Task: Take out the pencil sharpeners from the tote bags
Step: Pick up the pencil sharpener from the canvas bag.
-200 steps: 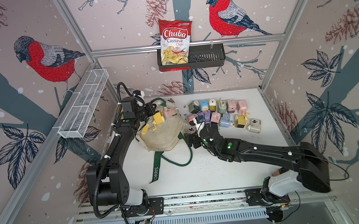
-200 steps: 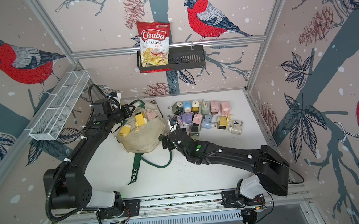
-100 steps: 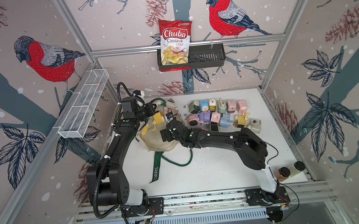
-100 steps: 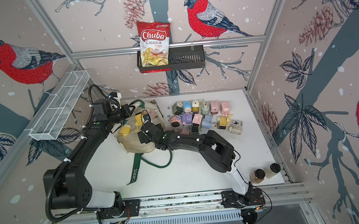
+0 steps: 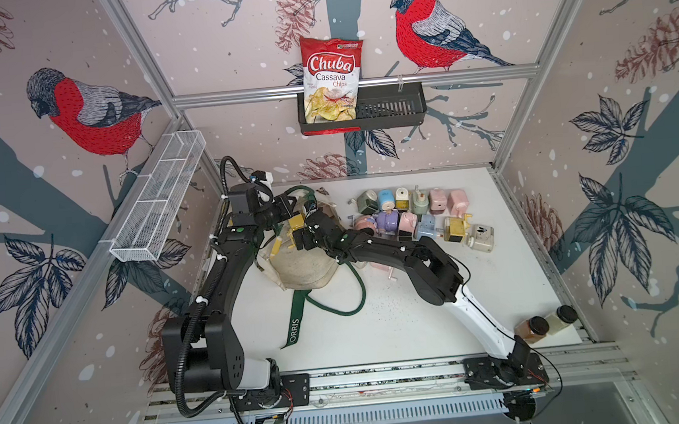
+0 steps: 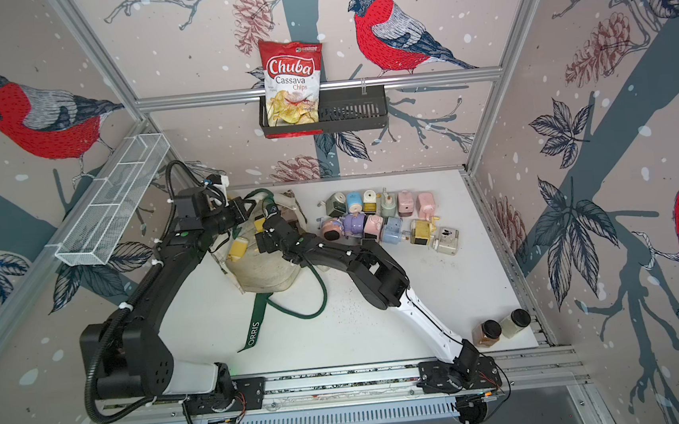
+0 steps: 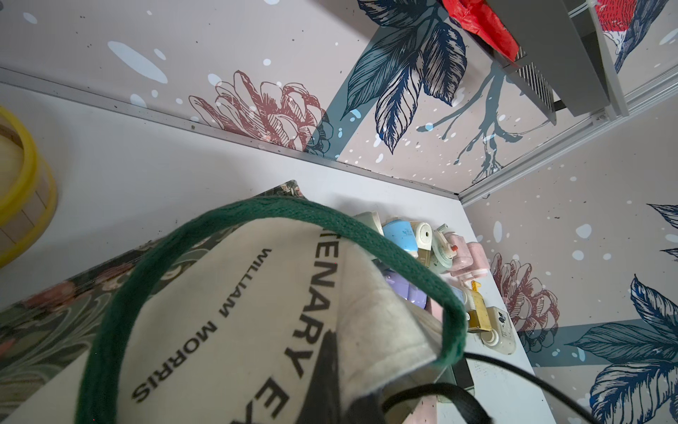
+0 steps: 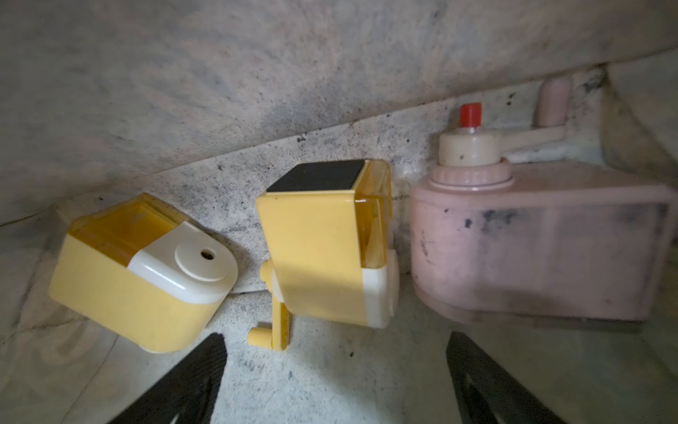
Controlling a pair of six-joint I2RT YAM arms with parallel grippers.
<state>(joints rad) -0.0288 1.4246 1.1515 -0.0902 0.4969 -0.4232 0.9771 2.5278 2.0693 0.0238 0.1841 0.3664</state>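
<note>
Three sharpeners [image 8: 326, 253] lay in bag [image 5: 300, 265] left of centre | left gripper [image 5: 289, 208] clamped rim, holding mouth open | right gripper [image 8: 335, 336], jaws apart, faced middle one.

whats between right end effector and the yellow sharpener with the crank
Only bare tote bag canvas separates right end effector and yellow sharpener, in right wrist view.

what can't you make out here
Sharpeners left in the tote: top views, the right arm covers part of its mouth; the right wrist view shows only three.
Pink sharpener beside the tote: top views, mostly under the right arm.
Lettering: left wrist view, partly behind the handle, partly off-frame.
Jars' contents: top views, too small.
</note>
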